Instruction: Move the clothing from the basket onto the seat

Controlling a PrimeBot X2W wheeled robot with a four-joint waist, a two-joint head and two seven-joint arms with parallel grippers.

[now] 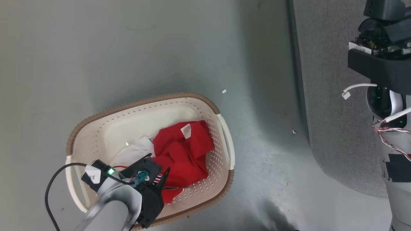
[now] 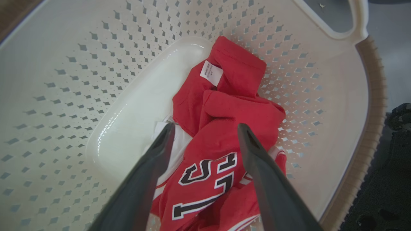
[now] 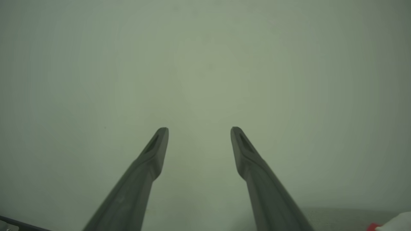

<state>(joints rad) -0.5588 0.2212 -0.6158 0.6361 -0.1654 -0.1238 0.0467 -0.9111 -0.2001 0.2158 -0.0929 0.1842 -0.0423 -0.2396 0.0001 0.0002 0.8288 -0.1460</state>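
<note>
The cream perforated basket (image 1: 144, 102) with a brown rim stands on the floor. Crumpled in its right half lies the clothing (image 1: 183, 154), a red jersey with a white tag and some white fabric (image 1: 135, 154) beside it. My left gripper (image 2: 205, 126) hangs open inside the basket (image 2: 80, 80), its two fingers straddling the red clothing (image 2: 231, 112) just above the dark numbers, not closed on it. The grey seat (image 1: 334, 112) fills the right side. My right gripper (image 3: 199, 128) is open and empty, facing a plain wall.
The greenish-grey floor (image 1: 128, 48) surrounds the basket, with two small scraps (image 1: 224, 91) (image 1: 293, 131) near the seat's edge. My right arm's dark wrist and wiring (image 1: 385, 64) hang over the seat at the far right.
</note>
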